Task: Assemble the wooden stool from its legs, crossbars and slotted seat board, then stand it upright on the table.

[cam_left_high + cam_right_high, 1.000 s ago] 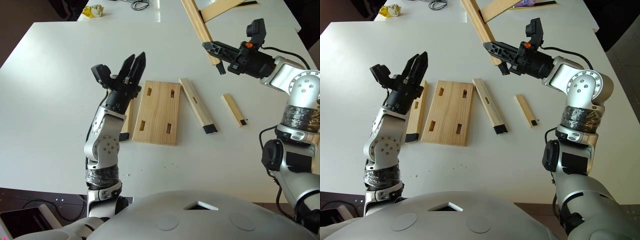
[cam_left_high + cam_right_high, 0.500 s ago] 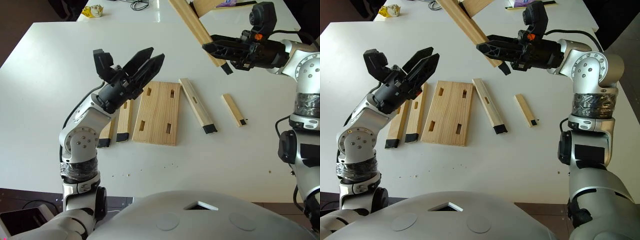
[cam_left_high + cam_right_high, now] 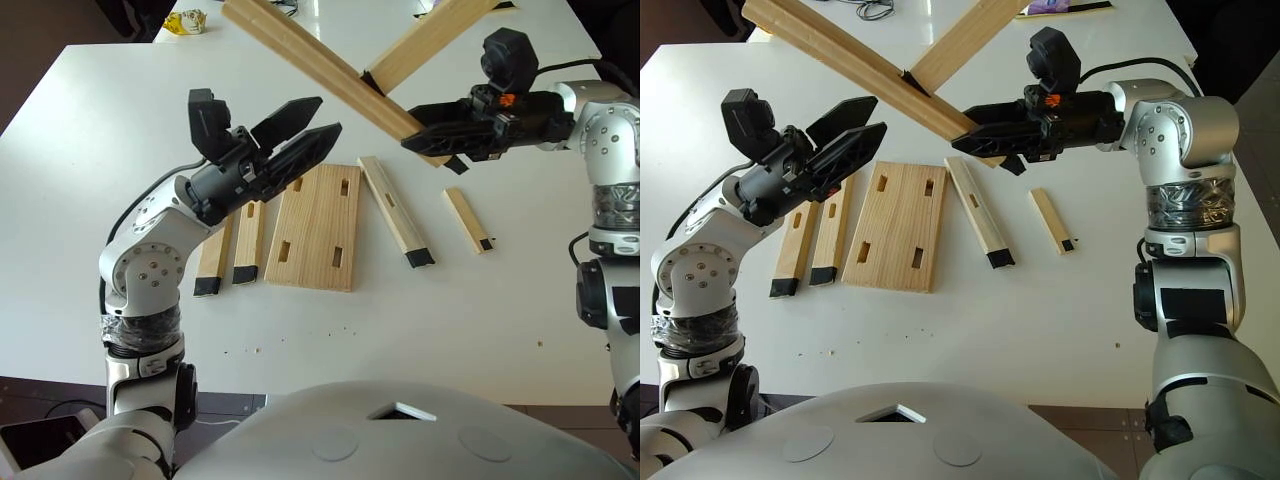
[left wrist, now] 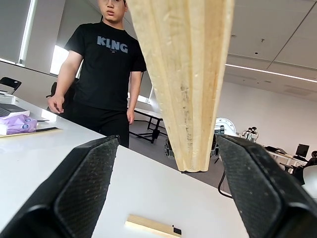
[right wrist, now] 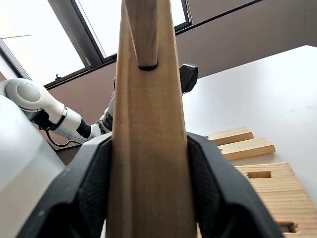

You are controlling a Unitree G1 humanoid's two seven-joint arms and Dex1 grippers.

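Observation:
My right gripper [image 3: 422, 137] is shut on the lower end of a long wooden leg [image 3: 300, 50] held in the air, slanting up to the far left. A crossbar [image 3: 430, 40] is fitted into its slot and rises to the far right. In the right wrist view the leg [image 5: 148, 148] sits between both fingers [image 5: 91, 188]. My left gripper [image 3: 328, 115] hovers open just below the leg's middle, its fingertips just short of the leg [image 4: 183, 74]. On the table lie the slotted seat board [image 3: 312, 225], two legs [image 3: 230, 250] left of it, a third leg [image 3: 395, 210] and a short crossbar [image 3: 468, 218] to the right.
The white table [image 3: 100, 150] has free room on its left half and along the near edge. A yellow object [image 3: 186, 20] and cables lie on a second table behind.
My right gripper swung the leg with its crossbar leftward and lower, so it now spans above the seat board. My left arm rose and reached right toward it, fingers still open.

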